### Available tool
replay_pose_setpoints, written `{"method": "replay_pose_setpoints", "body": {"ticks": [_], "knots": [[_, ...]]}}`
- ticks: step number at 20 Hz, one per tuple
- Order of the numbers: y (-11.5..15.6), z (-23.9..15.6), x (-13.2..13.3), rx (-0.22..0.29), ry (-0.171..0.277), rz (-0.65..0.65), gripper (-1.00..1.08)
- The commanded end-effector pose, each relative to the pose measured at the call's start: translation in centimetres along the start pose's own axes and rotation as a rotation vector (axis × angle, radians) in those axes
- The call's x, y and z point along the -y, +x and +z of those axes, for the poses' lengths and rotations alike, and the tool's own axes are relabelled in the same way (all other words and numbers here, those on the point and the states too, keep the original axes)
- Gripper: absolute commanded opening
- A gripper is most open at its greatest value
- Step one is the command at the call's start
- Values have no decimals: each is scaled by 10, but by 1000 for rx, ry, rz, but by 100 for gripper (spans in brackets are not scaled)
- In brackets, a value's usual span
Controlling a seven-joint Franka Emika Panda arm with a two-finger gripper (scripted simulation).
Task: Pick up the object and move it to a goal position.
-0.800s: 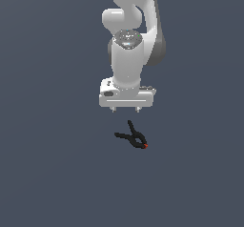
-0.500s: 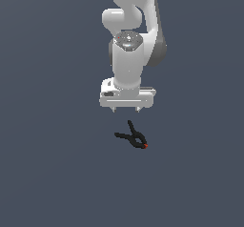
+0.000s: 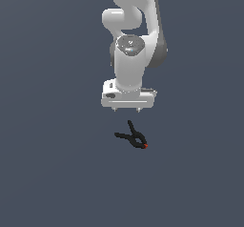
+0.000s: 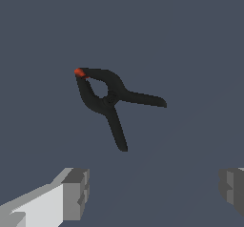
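Black spring clamp (image 3: 133,137), ring body, red-orange tip, splayed handles

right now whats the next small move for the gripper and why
Probably slide the gripper sideways until it is centred over the clamp, then lower. The wrist view shows both fingers spread wide and empty, with the clamp lying beyond them on the floor, not between them, so closing now would grab nothing.
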State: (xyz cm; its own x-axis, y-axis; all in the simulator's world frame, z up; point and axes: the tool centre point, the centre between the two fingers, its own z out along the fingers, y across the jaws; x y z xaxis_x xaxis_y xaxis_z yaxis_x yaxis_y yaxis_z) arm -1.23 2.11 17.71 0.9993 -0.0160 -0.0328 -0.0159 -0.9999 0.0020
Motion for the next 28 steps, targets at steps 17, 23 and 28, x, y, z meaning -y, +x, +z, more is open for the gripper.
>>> {"method": "replay_pose_setpoints", "body": {"ticks": [17, 23, 28], "knots": [[16, 26, 8, -5, -12, -220, 100], [28, 47, 15, -10, -16, -396, 100], [38, 66, 22, -15, -17, -550, 100]]}}
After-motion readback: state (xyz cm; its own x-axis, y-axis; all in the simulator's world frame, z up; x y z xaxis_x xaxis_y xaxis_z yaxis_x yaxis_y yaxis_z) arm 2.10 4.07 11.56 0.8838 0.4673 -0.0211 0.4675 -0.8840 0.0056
